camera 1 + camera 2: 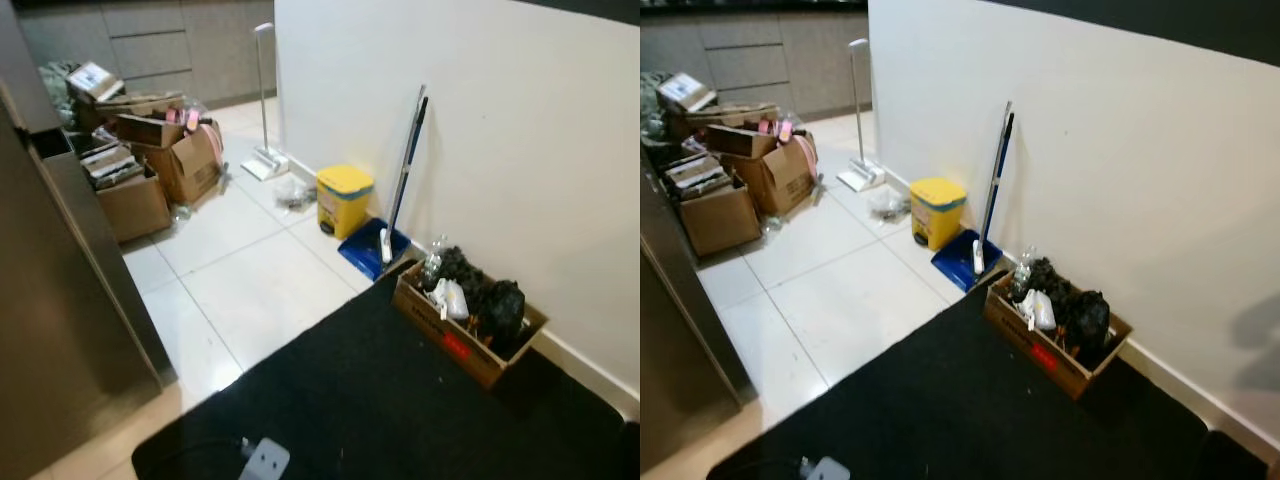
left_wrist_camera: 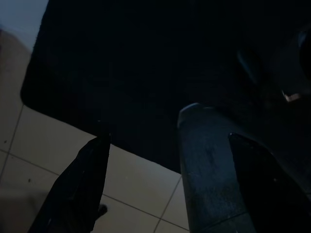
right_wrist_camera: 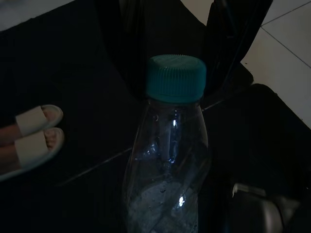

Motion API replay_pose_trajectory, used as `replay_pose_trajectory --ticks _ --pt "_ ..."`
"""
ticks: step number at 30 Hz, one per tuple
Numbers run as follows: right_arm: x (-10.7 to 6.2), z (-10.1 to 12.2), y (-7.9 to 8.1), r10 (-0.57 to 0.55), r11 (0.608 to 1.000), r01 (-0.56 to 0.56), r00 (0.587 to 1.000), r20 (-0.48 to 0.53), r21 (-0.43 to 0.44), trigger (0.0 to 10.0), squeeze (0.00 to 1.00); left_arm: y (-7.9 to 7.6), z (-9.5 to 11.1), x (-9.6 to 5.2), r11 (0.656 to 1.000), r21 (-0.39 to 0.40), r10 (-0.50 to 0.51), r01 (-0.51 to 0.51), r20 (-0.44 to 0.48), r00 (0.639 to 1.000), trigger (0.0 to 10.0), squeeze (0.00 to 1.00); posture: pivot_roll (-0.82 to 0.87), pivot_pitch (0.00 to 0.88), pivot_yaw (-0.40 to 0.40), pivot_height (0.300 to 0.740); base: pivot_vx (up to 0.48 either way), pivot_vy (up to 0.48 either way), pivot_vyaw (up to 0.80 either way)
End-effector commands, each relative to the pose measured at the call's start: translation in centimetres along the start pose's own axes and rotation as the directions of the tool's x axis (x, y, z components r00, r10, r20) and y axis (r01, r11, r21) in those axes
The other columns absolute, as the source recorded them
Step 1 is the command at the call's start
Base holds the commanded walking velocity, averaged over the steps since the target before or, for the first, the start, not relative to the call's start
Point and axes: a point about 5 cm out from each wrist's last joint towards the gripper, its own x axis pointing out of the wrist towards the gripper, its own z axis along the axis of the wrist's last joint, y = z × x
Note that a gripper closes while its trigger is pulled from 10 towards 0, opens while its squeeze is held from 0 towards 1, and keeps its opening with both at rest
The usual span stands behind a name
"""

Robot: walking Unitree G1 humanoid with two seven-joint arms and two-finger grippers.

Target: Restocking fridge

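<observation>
Right wrist view: fingers (image 3: 233, 29) clamped on a clear bottle (image 3: 167, 170), light, slippery, best held mid-body; left fingers (image 2: 77, 189) apart

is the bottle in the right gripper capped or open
Capped: in the right wrist view a teal screw cap sits on the neck of the clear bottle between the right gripper's black fingers.

Mat (image 1: 400, 400): black. Floor tiles (image 1: 240, 270): white, glossy. Wall (image 1: 480, 120): white. Bin (image 1: 343, 199): yellow. Dustpan (image 1: 368, 247): blue. Cardboard boxes (image 1: 160, 170): brown. Bottle (image 3: 167, 170): clear, cap (image 3: 176, 77) teal. Slippers (image 3: 34, 133): white.
</observation>
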Motion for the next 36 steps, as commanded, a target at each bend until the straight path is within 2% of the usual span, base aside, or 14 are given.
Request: replay_pose_trajectory --ticks 1,10,36 --pt "-0.1 0.43 -0.61 -0.021 1.0 0.021 1.0 0.018 -0.002 10.0 0.0 -0.7 -1.62 -0.19 1.0 0.003 -0.031 0.031 -0.066 0.997 10.0 0.0 0.01 0.0 -0.063 0.74 0.27 0.0 0.0" --pt "-0.09 0.27 -0.54 -0.011 1.0 0.011 1.0 0.008 0.029 10.0 0.0 -0.74 -1.58 -0.18 1.0 0.002 -0.029 0.029 -0.064 0.998 10.0 0.0 0.01 0.0 -0.065 0.74 0.264 0.0 0.0" --pt "-0.06 0.22 -0.24 0.018 0.999 -0.018 1.0 0.004 0.039 10.0 0.0 -0.73 -1.8 -0.23 1.0 -0.006 -0.027 0.026 -0.07 0.997 10.0 0.0 0.01 0.0 -0.063 0.74 0.278 0.0 0.03"
